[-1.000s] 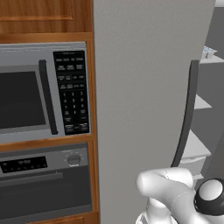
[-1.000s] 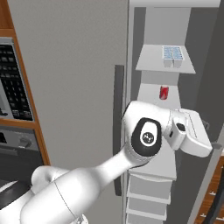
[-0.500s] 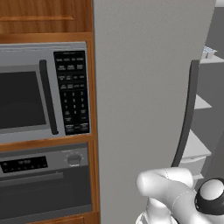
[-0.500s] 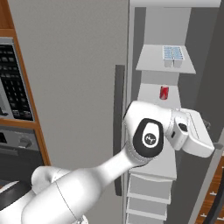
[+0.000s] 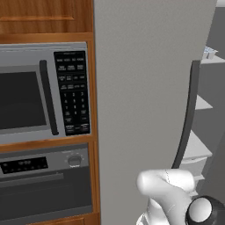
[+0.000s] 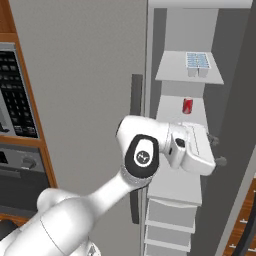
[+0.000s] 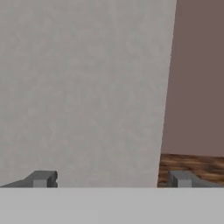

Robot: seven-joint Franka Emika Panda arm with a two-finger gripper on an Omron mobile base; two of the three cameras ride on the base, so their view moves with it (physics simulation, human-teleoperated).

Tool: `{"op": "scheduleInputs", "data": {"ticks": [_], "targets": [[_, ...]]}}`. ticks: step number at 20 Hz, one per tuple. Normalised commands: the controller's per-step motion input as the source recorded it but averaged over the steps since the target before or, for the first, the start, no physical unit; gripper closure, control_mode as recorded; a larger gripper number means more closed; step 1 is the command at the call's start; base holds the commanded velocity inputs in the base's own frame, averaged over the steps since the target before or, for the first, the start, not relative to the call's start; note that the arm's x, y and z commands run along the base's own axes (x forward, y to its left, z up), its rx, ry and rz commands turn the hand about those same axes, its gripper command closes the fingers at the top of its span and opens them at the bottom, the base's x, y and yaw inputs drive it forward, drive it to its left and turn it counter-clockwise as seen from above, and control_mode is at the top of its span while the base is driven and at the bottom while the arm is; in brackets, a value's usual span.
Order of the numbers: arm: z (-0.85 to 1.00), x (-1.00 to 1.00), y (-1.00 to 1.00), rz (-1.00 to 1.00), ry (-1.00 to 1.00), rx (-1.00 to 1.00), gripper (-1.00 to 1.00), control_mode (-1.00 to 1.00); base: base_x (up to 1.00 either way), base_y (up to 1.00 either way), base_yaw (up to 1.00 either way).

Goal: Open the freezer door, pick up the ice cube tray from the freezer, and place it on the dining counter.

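The ice cube tray sits on the top shelf — above the spread, empty tool, short end facing it.

Freezer door looks matt grey, handle darker and smooth, cabinet glossy wood, microwave brushed steel.

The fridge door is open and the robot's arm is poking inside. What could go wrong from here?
The ice cube tray sits on the top shelf, well above the open, empty hand, so the arm may have to reach up steeply past the shelf edges. The small red can stands on the shelf between them and could be knocked over. The freezer door hangs close beside the arm, so the elbow might bump it.
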Motion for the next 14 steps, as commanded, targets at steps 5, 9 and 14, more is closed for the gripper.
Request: {"op": "scheduleInputs", "data": {"ticks": [5, 9, 14], "targets": [[-0.01, 0.0, 1.0, 0.05, 0.01, -0.08, -1.0, -1.0, 0.0, 0.0, 0.0], [0.0, 0.08, 0.99, 0.17, 0.09, -0.01, -1.0, -1.0, 0.0, 0.0, 0.0], [0.0, 0.24, 0.93, 0.26, 0.17, 0.0, -1.0, -1.0, 0.0, 0.0, 0.0]]}}
